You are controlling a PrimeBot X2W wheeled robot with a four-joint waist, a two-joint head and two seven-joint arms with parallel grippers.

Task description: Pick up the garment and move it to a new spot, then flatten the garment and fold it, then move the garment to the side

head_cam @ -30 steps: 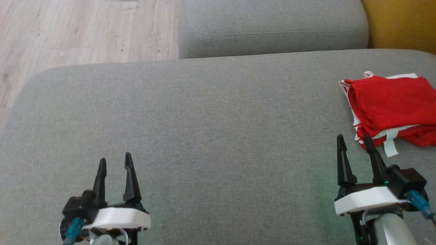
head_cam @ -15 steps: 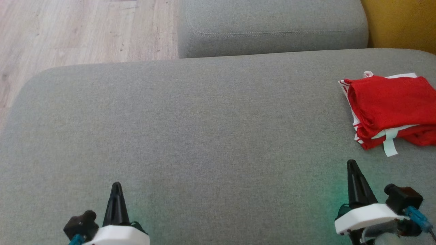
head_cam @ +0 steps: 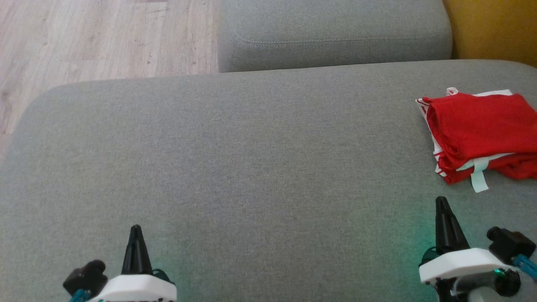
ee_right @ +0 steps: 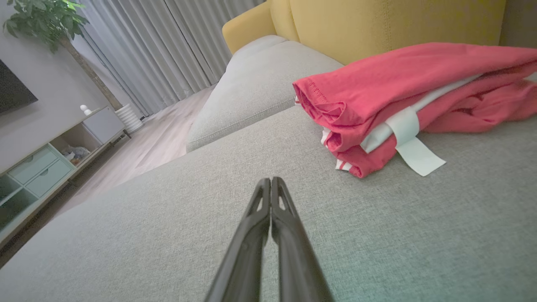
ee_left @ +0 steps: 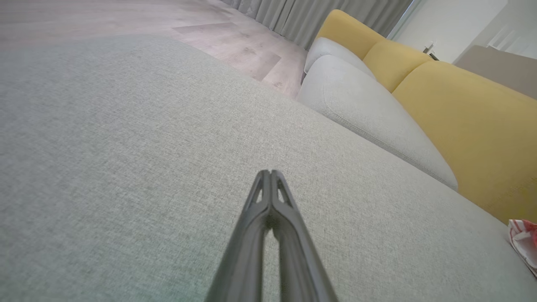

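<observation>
the left pincer (head_cam: 135,230) rests clenched and empty near the front left corner of the sofa seat (head_cam: 251,159). the right pincer (head_cam: 441,202), clenched on nothing, is near the front right. beyond it, at the seat's right edge, lies the red garment (head_cam: 478,126), apparently folded and set aside, though its far part is cut off. the task looks essentially finished.

Each arm's jaws are two long, tapering black fingers (head_cam: 135,247), slotted near the tips, rising from a rounded white housing (head_cam: 134,289). A black block (head_cam: 509,244) sits beside each housing, with a teal cable (head_cam: 527,264) running off it
</observation>
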